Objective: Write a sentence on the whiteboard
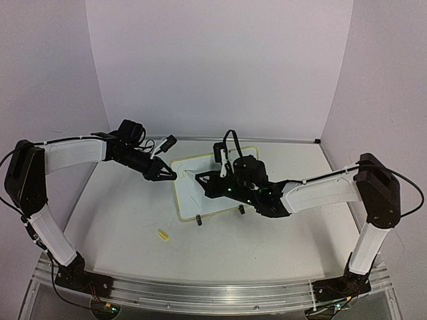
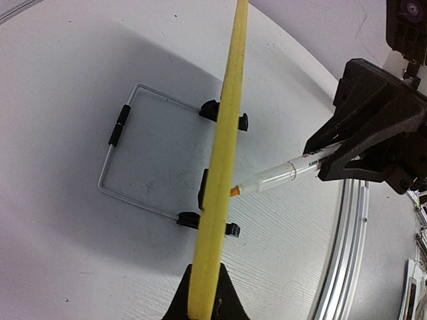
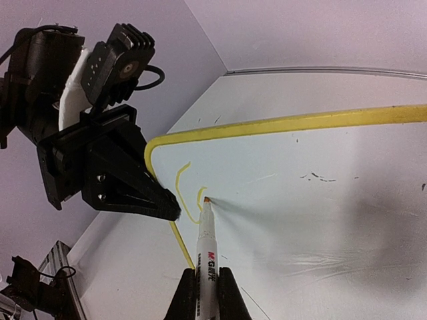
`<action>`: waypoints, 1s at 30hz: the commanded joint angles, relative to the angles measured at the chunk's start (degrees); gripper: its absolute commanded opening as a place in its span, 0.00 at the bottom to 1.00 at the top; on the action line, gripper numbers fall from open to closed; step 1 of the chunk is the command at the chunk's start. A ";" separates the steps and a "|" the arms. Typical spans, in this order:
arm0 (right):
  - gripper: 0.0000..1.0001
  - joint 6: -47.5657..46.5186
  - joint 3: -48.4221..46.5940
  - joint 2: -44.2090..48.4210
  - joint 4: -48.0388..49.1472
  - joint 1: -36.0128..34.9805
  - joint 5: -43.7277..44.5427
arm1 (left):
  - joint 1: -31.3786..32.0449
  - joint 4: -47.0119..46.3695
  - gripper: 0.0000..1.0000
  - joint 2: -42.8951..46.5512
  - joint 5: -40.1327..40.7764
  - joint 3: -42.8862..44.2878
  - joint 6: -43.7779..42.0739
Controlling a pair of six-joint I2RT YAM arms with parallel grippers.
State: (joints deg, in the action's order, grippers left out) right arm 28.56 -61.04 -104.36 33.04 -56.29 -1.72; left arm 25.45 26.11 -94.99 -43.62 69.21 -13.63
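Slim white marker w/ orange tip (image 3: 207, 233) nearest, clenched in right hand (image 3: 205, 277). Tip touches face of small white whiteboard w/ pale yellow rounded frame (image 3: 307, 200), nr corner where writing starts. There left hand (image 2: 204, 273) is pinched on frame edge, prob. to steady it vs pen pressure. Board stands mid white worktop (image 1: 127, 220), propped on grey wire stand (image 2: 127, 167). Of sentence (image 3: 181, 180) only few yellow strokes; most to go.

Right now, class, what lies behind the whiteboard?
A bent wire stand with black sleeves lies on the table behind the whiteboard. The board's yellow edge covers where the stand attaches.
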 commanded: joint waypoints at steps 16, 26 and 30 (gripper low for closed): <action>0.00 -1.56 0.46 3.06 3.25 0.45 -2.82 | -0.58 1.23 0.00 1.91 5.29 0.14 -1.34; 0.00 -2.29 1.93 4.49 1.95 0.47 -0.16 | -0.51 1.25 0.00 1.68 5.31 0.15 -1.36; 0.00 -2.50 0.73 3.47 1.25 0.46 -0.18 | -0.44 1.25 0.00 1.59 5.38 0.14 -1.39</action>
State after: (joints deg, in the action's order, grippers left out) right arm 27.07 -58.96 -101.54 33.63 -56.11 -2.71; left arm 25.46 26.87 -94.78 -43.46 69.21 -13.70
